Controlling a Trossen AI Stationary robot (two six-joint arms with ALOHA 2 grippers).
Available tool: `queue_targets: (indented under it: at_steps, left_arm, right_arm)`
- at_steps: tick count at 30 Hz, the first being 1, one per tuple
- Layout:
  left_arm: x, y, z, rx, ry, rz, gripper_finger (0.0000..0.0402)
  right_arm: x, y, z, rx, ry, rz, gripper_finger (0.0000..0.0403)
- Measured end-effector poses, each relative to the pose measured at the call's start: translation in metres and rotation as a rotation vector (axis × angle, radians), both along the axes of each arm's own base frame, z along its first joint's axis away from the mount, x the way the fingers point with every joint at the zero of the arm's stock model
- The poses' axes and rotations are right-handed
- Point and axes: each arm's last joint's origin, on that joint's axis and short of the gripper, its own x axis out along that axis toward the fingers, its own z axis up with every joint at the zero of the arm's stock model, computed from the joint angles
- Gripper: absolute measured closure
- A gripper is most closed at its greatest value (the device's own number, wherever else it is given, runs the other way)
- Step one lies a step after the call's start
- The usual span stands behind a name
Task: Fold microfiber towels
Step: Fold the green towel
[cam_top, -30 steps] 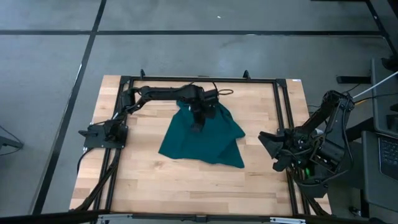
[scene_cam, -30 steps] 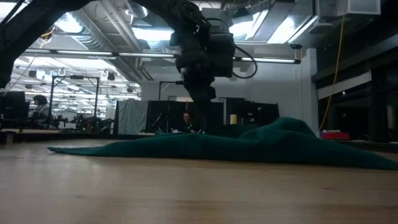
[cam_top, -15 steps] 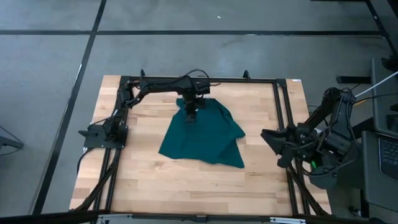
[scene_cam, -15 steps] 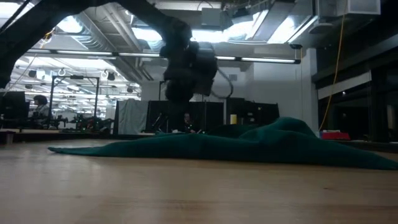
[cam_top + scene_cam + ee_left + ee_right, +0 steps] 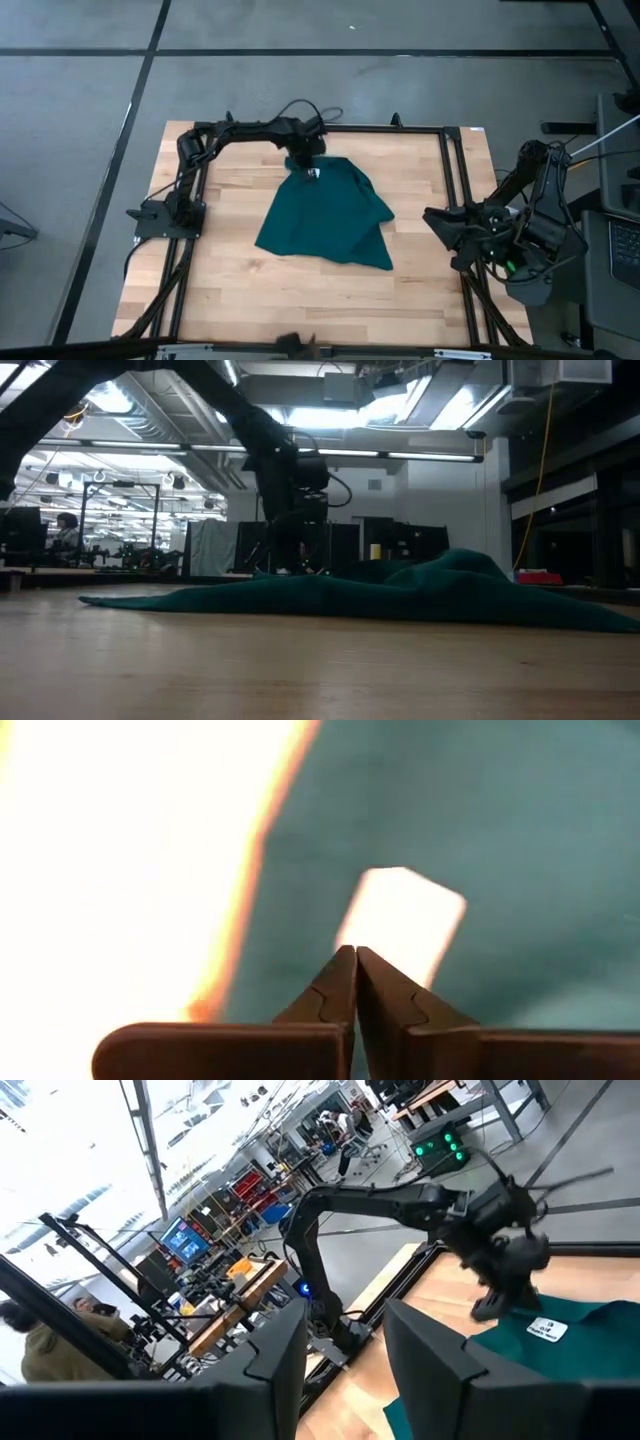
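The dark teal microfiber towel [image 5: 325, 215] lies crumpled and partly spread on the middle of the wooden table, humped toward its right side [image 5: 460, 575]. A small white label [image 5: 313, 172] sits near its far corner. My left gripper [image 5: 355, 955] is shut and points steeply down at that far corner, its tips right beside the label [image 5: 400, 920]. My right gripper [image 5: 345, 1370] waits open, raised and level, at the table's right edge [image 5: 440, 225], away from the towel. My left gripper comes at the towel's far corner [image 5: 300, 920] from above, slanting, with its shut fingertips next to the white label. Whether the tips touch the cloth or have any of it between them I cannot tell. The towel lies slack on the table.
A black metal frame [image 5: 450, 180] runs around the work area, and the left arm's base [image 5: 165, 215] stands at the left. Bare wood [image 5: 250, 290] lies between the towel and the near edge. People show in the room beyond [image 5: 30, 1340].
My left gripper has gone from over the towel's far middle toward the table's far edge and sunk lower, ending at the towel's far corner by the label. It has also turned about its own axis. The towel lies as before.
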Motion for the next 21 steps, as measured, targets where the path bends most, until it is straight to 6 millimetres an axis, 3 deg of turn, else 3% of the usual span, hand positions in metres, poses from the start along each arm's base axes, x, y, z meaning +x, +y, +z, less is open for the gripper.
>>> queue_targets:
  at_steps: [5,12,21]
  left_arm:
    - [-0.020,0.027,0.000,-0.077,-0.033,0.067,0.0392]
    - [-0.031,0.006,0.019,-0.137,0.032,-0.165,0.0367]
    - [-0.030,0.009,0.030,0.008,0.009,-0.293,0.0307]
  right_arm:
    - [0.001,0.002,0.003,-0.007,0.002,0.002,0.0272]
    - [0.002,0.004,0.002,-0.050,0.070,0.064,0.0268]
    - [0.002,0.003,0.001,-0.075,0.069,0.046,0.0261]
